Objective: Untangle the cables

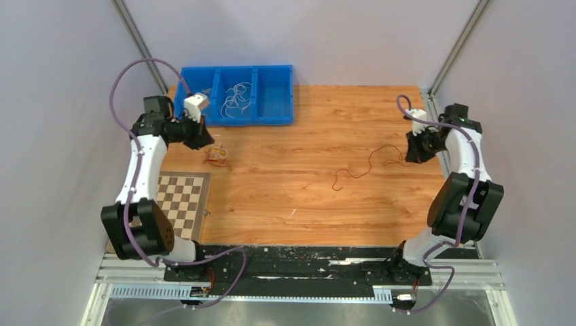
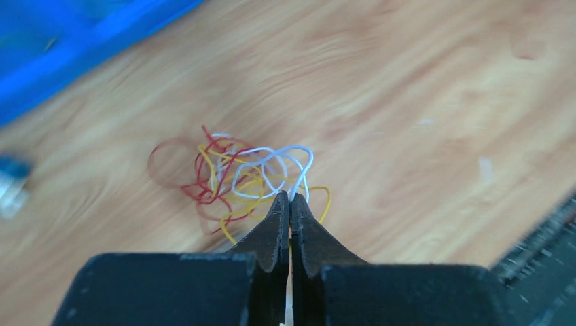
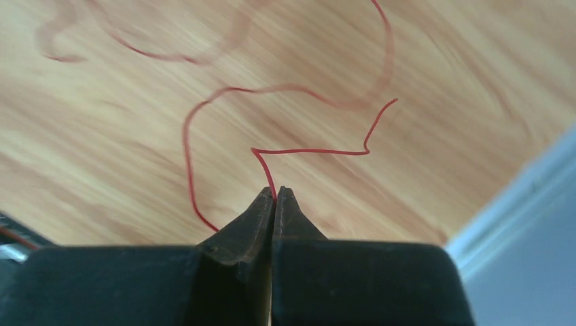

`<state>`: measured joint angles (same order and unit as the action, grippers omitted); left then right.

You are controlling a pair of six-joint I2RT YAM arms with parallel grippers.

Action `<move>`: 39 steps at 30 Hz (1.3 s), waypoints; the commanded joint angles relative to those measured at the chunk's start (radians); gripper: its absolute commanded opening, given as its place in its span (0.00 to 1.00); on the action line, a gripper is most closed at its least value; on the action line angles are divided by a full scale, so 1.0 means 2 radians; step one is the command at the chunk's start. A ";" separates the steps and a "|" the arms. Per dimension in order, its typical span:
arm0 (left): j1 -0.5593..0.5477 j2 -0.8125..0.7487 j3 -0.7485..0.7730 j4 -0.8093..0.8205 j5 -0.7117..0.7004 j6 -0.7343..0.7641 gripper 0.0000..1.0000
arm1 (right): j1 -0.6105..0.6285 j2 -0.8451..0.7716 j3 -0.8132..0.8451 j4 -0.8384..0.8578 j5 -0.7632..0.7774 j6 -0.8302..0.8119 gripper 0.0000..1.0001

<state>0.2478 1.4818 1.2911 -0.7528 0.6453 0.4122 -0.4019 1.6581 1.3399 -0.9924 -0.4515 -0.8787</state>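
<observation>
Left pincer (image 2: 291, 198) clamped on white cable (image 2: 299, 147) of tangled cables (image 2: 231, 180), right pincer (image 3: 274, 192) clamped on red cable (image 3: 306, 151)

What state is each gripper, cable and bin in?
Left gripper: shut on a white cable of the bundle.
Right gripper: shut on the red cable.
Bundle: tangled, red, yellow and white loops.
Red cable: separate, spread loosely on the table.
Blue bin: open, white cables in middle compartment.

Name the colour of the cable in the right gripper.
Red cable, clearest in right wrist view.
</observation>
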 commanded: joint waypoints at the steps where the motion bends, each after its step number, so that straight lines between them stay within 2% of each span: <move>1: -0.074 -0.065 -0.008 -0.050 0.119 0.019 0.00 | 0.088 -0.069 0.034 -0.068 -0.141 0.048 0.00; 4: -0.117 -0.086 -0.035 -0.058 0.110 0.031 0.00 | 0.148 -0.080 0.008 -0.038 -0.127 0.078 0.00; 7: -0.122 -0.091 -0.072 -0.055 0.093 0.036 0.00 | 0.181 -0.067 -0.030 0.007 -0.087 0.095 0.01; 9: -0.134 -0.091 -0.089 -0.049 0.081 0.032 0.00 | 0.206 -0.047 -0.040 0.023 -0.071 0.103 0.07; 10: -0.135 -0.090 -0.093 -0.048 0.076 0.031 0.00 | 0.220 -0.037 -0.042 0.029 -0.069 0.107 0.13; 13: -0.136 -0.089 -0.113 -0.036 0.052 0.026 0.00 | 0.250 -0.006 -0.037 0.053 -0.049 0.132 0.45; 19: -0.136 -0.094 -0.130 -0.031 0.027 0.024 0.00 | 0.267 0.022 -0.017 0.073 -0.008 0.157 0.74; 20: -0.136 -0.095 -0.133 -0.030 0.026 0.023 0.00 | 0.268 0.023 -0.016 0.077 0.001 0.158 0.81; 21: -0.136 -0.098 -0.134 -0.027 0.026 0.021 0.00 | 0.268 0.025 -0.016 0.080 0.009 0.159 0.97; 22: -0.136 -0.099 -0.137 -0.025 0.026 0.019 0.00 | 0.269 0.028 -0.016 0.083 0.018 0.161 1.00; 31: -0.136 -0.090 -0.138 -0.012 0.020 0.010 0.00 | 0.293 0.079 -0.013 0.134 0.118 0.213 1.00; 39: -0.135 -0.073 -0.129 -0.001 0.023 -0.007 0.00 | 0.297 0.139 0.007 0.120 0.055 0.259 1.00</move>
<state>-0.0193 1.3209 1.0115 -0.7883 0.6788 0.4255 0.1818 1.9049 1.3098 -0.7677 -0.2859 -0.4389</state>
